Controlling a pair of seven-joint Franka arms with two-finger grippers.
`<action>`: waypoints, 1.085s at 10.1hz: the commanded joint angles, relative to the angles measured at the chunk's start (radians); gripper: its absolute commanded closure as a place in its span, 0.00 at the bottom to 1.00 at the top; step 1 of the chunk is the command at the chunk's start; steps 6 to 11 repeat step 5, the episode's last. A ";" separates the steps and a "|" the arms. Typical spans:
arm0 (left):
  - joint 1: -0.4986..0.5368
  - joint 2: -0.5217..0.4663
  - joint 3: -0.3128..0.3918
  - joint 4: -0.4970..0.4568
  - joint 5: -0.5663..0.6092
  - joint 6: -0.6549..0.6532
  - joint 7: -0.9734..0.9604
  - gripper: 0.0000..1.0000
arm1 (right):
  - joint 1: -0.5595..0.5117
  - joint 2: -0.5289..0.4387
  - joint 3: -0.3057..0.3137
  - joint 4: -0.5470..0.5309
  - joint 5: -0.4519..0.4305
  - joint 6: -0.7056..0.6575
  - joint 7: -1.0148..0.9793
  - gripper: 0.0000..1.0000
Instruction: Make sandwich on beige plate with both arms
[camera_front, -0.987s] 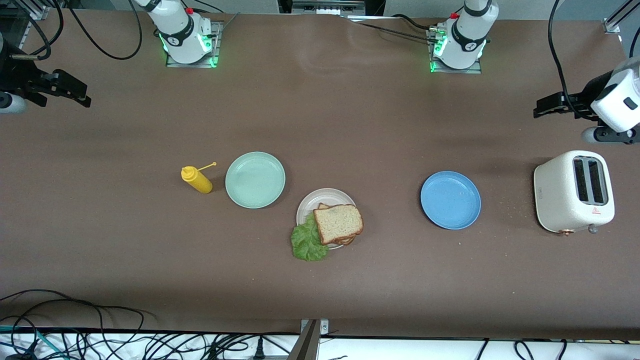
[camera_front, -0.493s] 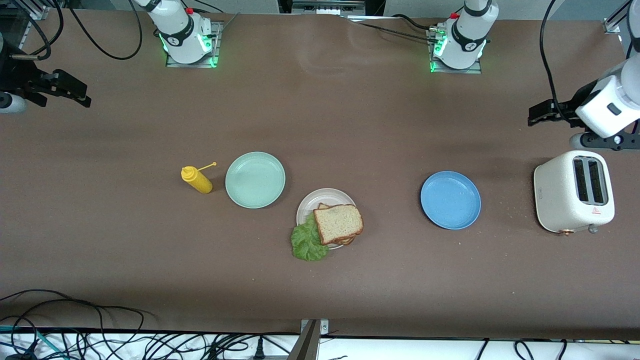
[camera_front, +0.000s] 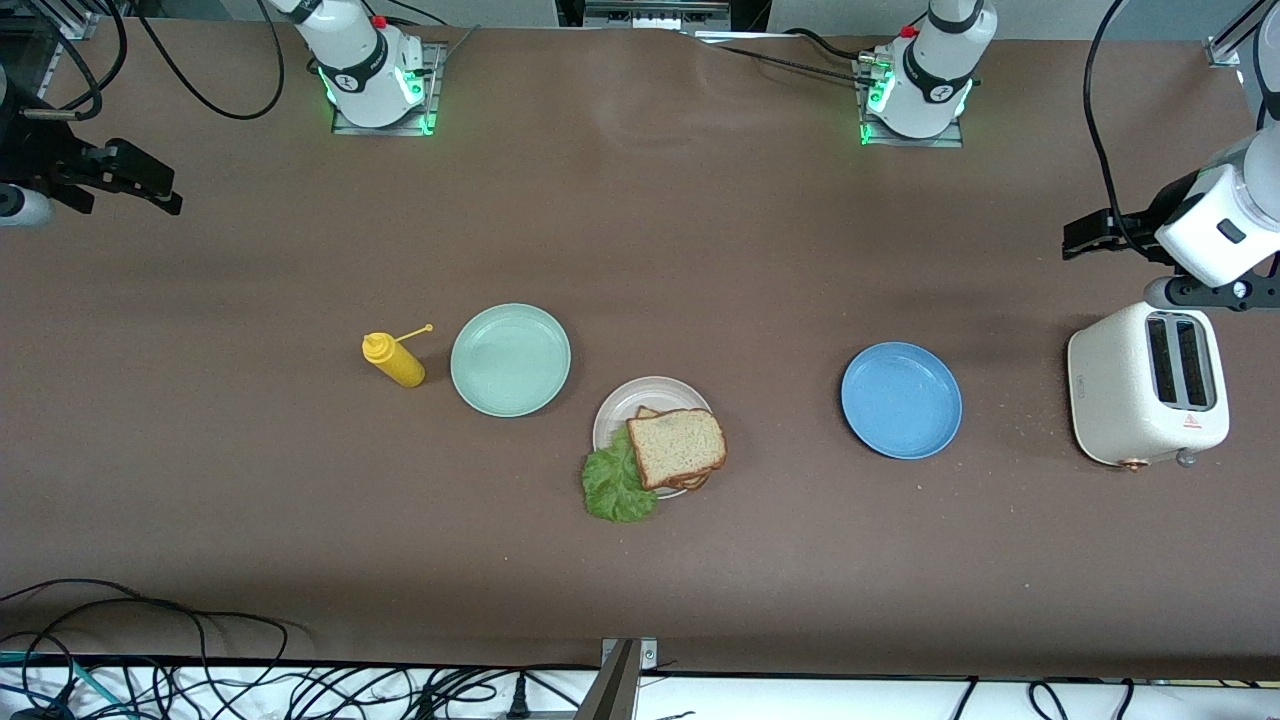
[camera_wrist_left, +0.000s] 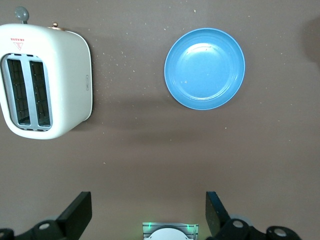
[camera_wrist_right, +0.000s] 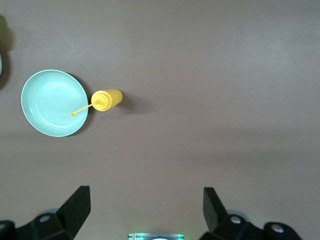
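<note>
The sandwich (camera_front: 676, 447) lies on the beige plate (camera_front: 640, 392) mid-table: a tan bread slice on top, another under it, and a green lettuce leaf (camera_front: 615, 485) sticking out over the plate's edge. My left gripper (camera_front: 1085, 235) (camera_wrist_left: 148, 210) hangs open and empty in the air at the left arm's end of the table, over bare table beside the toaster. At the right arm's end, my right gripper (camera_front: 150, 190) (camera_wrist_right: 146, 207) is also up in the air, open with nothing between its fingers. Both are well away from the sandwich.
A mint-green plate (camera_front: 510, 360) (camera_wrist_right: 54, 102) and a yellow mustard bottle (camera_front: 395, 360) (camera_wrist_right: 107, 99) lie toward the right arm's end. A blue plate (camera_front: 901, 400) (camera_wrist_left: 205, 68) and a white toaster (camera_front: 1148, 383) (camera_wrist_left: 45, 80) are toward the left arm's end. Cables (camera_front: 200, 680) run along the front edge.
The left arm's hand has shifted slightly and sunk closer to the toaster. The right arm and the things on the table have not moved.
</note>
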 joint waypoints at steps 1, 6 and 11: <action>0.006 -0.003 -0.007 0.009 0.024 0.001 0.005 0.00 | -0.006 0.001 0.007 0.012 0.014 -0.004 0.012 0.00; 0.021 -0.004 -0.004 0.021 0.024 -0.002 0.003 0.00 | -0.006 0.001 0.005 0.012 0.014 -0.006 0.002 0.00; 0.021 -0.004 -0.004 0.021 0.024 -0.002 0.003 0.00 | -0.006 0.001 0.005 0.012 0.014 -0.006 0.002 0.00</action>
